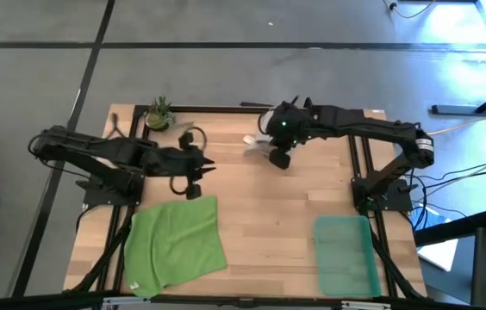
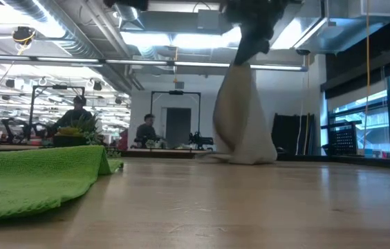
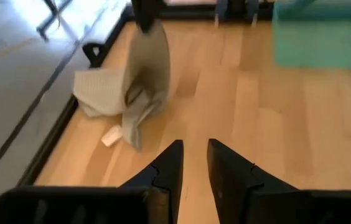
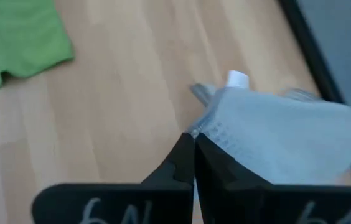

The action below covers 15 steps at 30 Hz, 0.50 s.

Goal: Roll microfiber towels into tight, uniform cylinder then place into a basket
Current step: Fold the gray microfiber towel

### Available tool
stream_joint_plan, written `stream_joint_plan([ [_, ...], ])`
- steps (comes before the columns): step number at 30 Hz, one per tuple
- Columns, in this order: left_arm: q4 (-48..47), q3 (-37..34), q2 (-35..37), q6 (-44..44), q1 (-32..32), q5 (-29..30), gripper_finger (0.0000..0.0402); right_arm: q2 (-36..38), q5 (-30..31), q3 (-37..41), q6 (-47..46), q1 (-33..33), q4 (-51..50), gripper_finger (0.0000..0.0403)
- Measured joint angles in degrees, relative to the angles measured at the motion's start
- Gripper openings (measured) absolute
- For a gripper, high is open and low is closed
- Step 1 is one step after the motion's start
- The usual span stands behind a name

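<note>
The light grey towel hangs from my right gripper, which is shut on it over the far middle of the table. Its white tag shows beside the cloth. The bright green towel lies spread flat at the near left, and it also shows in the low view. The teal basket stands at the near right. My left gripper is slightly open and empty, above the table just beyond the green towel's far edge. My right gripper pinches the grey towel's upper edge between its two fingers, which point down from above. One layer or several, I cannot tell. The towel hangs slack below the fingers, and its crumpled lower end rests on the table.
A small potted plant stands at the far left edge. Bare wood lies between the green towel and the basket. People sit at desks in the room beyond the table.
</note>
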State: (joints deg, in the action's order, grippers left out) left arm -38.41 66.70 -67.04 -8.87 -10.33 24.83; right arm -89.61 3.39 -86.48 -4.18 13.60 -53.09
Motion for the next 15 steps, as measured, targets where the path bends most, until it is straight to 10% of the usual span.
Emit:
stream_joint_plan([
  [15, 9.28, 0.00, -17.58, -4.78, 9.82, 2.41, 0.0069, 2.70, 0.05, -0.84, -1.58, 0.00, -1.02, 0.0002],
])
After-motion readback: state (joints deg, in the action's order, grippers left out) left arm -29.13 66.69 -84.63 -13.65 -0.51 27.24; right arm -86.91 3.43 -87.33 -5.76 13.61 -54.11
